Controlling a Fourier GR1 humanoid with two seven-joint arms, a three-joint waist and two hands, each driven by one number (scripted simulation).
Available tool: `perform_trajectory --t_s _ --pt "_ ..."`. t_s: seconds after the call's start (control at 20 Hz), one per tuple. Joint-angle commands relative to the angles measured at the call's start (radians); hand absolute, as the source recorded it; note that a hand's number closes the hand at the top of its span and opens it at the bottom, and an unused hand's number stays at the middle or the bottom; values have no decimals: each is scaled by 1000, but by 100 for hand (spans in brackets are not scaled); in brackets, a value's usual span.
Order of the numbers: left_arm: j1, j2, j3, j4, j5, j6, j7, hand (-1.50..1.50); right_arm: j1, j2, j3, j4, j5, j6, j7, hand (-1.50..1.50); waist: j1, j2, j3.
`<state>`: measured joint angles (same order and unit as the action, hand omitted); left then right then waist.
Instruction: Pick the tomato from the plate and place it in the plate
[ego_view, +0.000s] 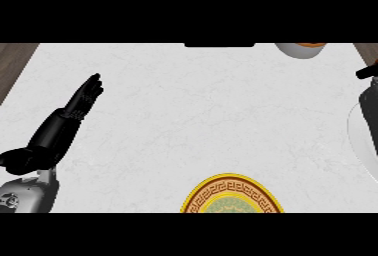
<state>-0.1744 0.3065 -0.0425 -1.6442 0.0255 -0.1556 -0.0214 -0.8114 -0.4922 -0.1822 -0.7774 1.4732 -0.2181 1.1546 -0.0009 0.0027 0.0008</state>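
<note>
White marble-look worktop (207, 115), smooth with faint grey veins, edged by dark wood grain at far left. The near plate (198, 195) looks glazed ceramic (gold patterned rim). The left robot hand (63, 125) is matt black.

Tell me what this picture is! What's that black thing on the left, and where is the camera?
The camera sits in a robot's head and looks steeply down at a white marble counter. The black thing is the robot's left hand on its forearm; its fingers are straight and it holds nothing. At the right edge a dark shape shows above a pale curved rim, too cut off to name. A plate with a gold patterned rim lies near the bottom. A white bowl-like dish peeks in at the top. No tomato shows.
</note>
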Motion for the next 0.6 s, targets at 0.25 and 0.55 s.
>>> perform_trajectory --t_s 0.25,0.55 --pt "-5 -21 -5 -5 0 -12 3 0 146 -74 -193 79 -55 -162 10 150 7 3 1" --pt "15 -26 -5 -7 -9 -4 28 0 254 -44 -371 96 -203 -222 -51 -150 -3 0 1"
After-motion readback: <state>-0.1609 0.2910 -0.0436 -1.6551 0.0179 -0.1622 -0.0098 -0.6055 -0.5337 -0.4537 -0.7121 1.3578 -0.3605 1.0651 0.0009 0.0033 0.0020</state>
